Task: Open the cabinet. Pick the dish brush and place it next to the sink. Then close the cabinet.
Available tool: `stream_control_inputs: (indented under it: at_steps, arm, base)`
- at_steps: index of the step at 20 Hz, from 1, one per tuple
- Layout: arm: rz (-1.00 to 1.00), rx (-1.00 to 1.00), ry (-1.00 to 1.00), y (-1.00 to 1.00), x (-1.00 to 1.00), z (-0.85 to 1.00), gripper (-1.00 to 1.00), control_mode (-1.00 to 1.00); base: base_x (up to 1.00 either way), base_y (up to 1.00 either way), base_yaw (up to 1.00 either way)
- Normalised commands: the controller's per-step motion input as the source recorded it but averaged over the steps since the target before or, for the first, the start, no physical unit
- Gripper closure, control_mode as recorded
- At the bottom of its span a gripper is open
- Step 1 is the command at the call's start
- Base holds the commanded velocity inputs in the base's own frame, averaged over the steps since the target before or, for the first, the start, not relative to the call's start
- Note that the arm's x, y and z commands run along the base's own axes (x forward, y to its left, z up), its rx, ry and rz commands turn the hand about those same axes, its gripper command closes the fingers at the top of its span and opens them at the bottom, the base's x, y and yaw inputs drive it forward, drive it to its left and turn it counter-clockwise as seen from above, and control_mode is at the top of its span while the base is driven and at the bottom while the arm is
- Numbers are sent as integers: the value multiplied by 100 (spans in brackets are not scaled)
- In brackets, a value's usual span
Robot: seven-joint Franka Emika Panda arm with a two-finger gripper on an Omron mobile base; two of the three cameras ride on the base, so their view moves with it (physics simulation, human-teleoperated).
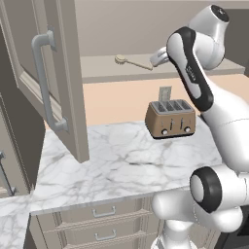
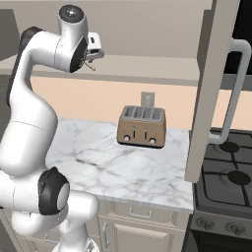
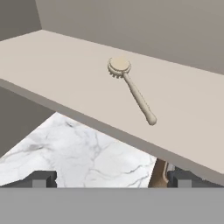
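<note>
While the fingers (image 3: 111, 178) stand wide apart, the dish brush (image 3: 130, 88) lies on the cabinet (image 1: 53, 87) shelf above the marble counter (image 1: 121, 160).

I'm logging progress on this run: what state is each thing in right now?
cabinet: both doors open.
dish brush: lying flat on the cabinet shelf, not held.
hand: open, short of the brush.
toaster: upright on the counter.

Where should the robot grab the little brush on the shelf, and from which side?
Probably the thin handle, near its middle. The dish brush lies flat on the cabinet shelf, its round head farther in and its handle end toward the front edge. The open gripper could come in from the front, its fingers either side of the handle.
</note>
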Motion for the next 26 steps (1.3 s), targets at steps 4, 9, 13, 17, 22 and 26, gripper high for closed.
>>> stream_control_inputs:
  at_steps: [4,9,13,17,22,26]
  arm:
    - [0,-6,0,0,18,0,-100,-100]
    - [0,-6,0,2,21,0,-100,-100]
    - [0,-5,0,1,21,-1,-100,-100]
    - [0,-1,0,3,23,-6,-100,-100]
    - [0,0,0,4,22,-6,-100,-100]
    - [0,0,0,11,18,-7,-100,-100]
  base:
    - [0,0,0]
    - [0,0,0]
    - [0,0,0]
    - [0,0,0]
    - [0,0,0]
    - [0,0,0]
